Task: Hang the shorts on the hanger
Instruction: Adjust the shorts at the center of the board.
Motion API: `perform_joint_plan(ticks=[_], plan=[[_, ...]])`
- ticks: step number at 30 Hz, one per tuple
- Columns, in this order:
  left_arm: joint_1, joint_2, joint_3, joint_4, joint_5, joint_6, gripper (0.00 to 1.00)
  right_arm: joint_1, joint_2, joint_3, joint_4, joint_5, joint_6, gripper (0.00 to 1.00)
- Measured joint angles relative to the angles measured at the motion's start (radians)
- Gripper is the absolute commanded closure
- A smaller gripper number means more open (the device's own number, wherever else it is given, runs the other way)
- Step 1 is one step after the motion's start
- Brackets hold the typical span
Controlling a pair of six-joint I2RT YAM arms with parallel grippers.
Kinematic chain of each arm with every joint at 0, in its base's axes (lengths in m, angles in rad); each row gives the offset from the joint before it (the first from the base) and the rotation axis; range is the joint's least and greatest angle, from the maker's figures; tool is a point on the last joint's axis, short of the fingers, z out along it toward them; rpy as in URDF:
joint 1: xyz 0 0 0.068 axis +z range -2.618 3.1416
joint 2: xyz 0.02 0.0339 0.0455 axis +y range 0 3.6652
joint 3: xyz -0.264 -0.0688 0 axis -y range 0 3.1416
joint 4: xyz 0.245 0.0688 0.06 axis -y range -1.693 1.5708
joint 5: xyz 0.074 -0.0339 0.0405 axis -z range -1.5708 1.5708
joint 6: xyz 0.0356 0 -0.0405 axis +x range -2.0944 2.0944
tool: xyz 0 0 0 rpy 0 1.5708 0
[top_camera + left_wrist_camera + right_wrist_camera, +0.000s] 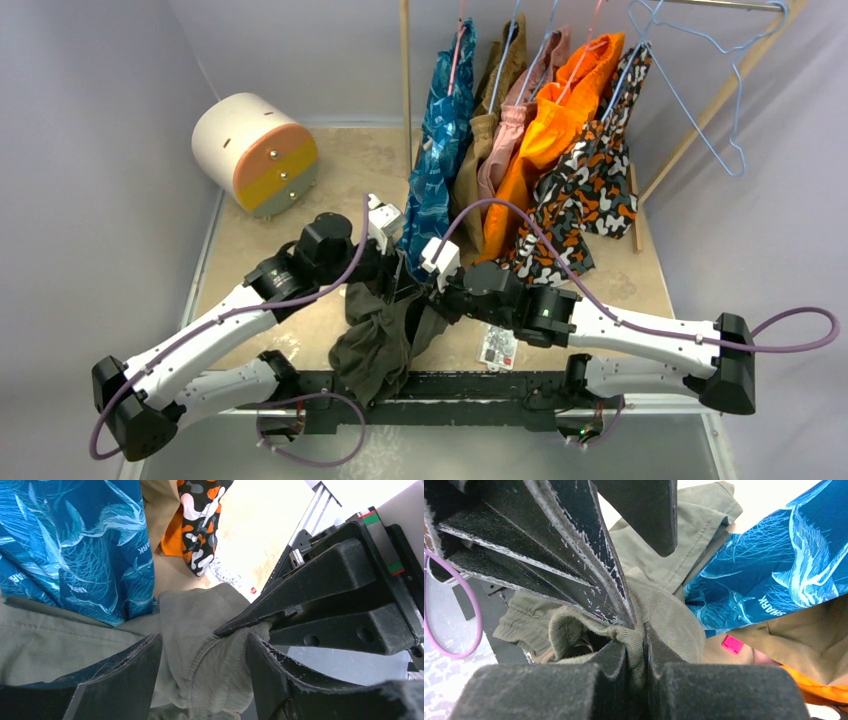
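**Shorts bunched between both arms, only one grip holding**

My right gripper is clamped narrow on a thin fold of the shorts. My left gripper stands wide, its fingers on either side of a ridge of the same cloth without pinching it.

The shorts sit at the middle of the tabletop's near edge. They hang as a crumpled bundle from the grippers, down over the front rail. Their long axis runs roughly from the grippers toward me. A gathered band shows in the right wrist view, but I cannot tell which end is up.

The empty light-blue hanger hangs on the rail, well apart, at the far right.

My worries are these:
- One small pinch carries everything, so a lift could slide the fold out.
- The blue patterned shorts hang just beside my wrists and could snag.
- With the cloth this bunched, I may grab two layers and never open it for the hanger.
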Motion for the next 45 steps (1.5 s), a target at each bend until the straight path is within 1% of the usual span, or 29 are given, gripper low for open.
perform_joint_plan(ticks=[2, 6, 10, 14, 22, 26, 30, 35, 39, 42, 43, 45], plan=[[-0.007, 0.010, 0.003, -0.001, -0.006, 0.005, 0.38, 0.000, 0.000, 0.000, -0.012, 0.001, -0.004, 1.00], [-0.012, 0.008, 0.019, -0.016, -0.013, 0.018, 0.29, 0.000, -0.008, 0.000, -0.014, -0.003, -0.007, 1.00], [-0.013, -0.024, 0.022, -0.019, -0.017, 0.023, 0.25, 0.001, -0.029, 0.000, -0.005, -0.010, -0.007, 1.00], [-0.016, -0.071, 0.024, -0.019, -0.011, 0.022, 0.25, 0.002, -0.037, 0.000, 0.017, -0.009, -0.007, 1.00], [-0.025, -0.111, 0.030, -0.019, 0.024, 0.019, 0.25, 0.001, -0.021, 0.000, 0.043, 0.014, -0.007, 1.00], [-0.025, -0.129, 0.037, -0.019, 0.032, 0.013, 0.31, 0.001, -0.003, 0.000, 0.045, 0.013, -0.009, 1.00], [-0.025, -0.111, 0.037, -0.043, 0.031, 0.014, 0.35, 0.001, 0.000, 0.006, 0.047, 0.012, -0.014, 1.00], [-0.025, -0.095, 0.026, -0.074, 0.029, 0.014, 0.47, 0.001, 0.000, 0.018, 0.048, 0.010, -0.018, 1.00], [-0.025, -0.068, 0.026, -0.086, 0.026, 0.023, 0.62, 0.001, 0.000, 0.018, 0.048, 0.010, -0.021, 1.00], [-0.025, -0.043, 0.024, -0.092, 0.020, 0.030, 0.76, 0.001, 0.001, 0.019, 0.044, 0.010, -0.022, 1.00], [-0.025, -0.040, 0.023, -0.091, 0.018, 0.031, 0.83, 0.001, 0.001, 0.019, 0.038, 0.009, -0.023, 1.00], [-0.025, -0.039, 0.022, -0.088, 0.010, 0.031, 1.00, 0.001, 0.002, 0.019, 0.031, 0.008, -0.023, 1.00]])
